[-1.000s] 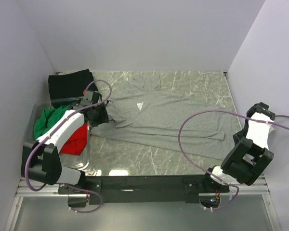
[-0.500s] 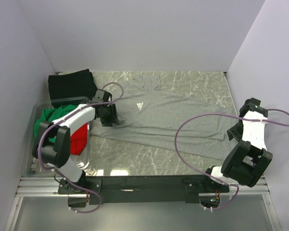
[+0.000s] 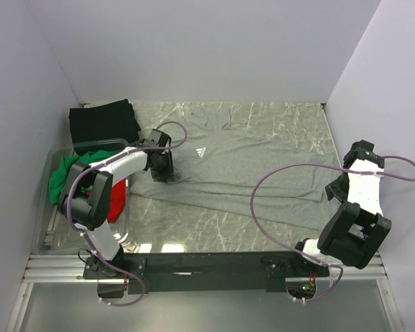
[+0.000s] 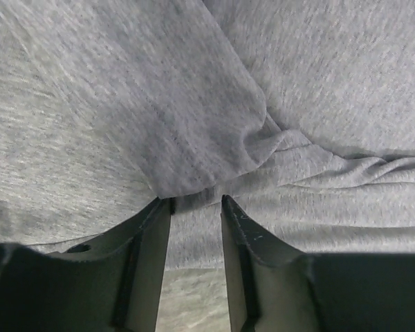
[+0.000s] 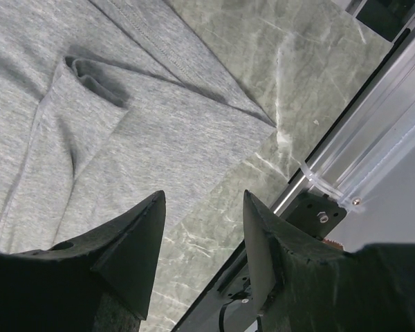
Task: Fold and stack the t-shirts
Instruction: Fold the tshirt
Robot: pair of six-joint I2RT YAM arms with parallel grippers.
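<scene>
Far L: clear bin (image 3: 47, 228) w/ green t-shirt (image 3: 63, 176) & red t-shirt (image 3: 116, 204) in it; black t-shirt (image 3: 102, 123) lies folded just behind. L arm reaches fwd & inward, wrist tipped down. The left gripper (image 4: 194, 200) is at the L edge of the grey t-shirt (image 3: 242, 166), jaws nearly closed, closing on a raised fold of cloth. Shirt is spread across the table (image 3: 194, 221), logo (image 3: 199, 152) up. R arm is folded upright at R edge. The right gripper (image 5: 200, 197) hangs over the shirt's hem & bare marble, jaws apart, holding nothing.
</scene>
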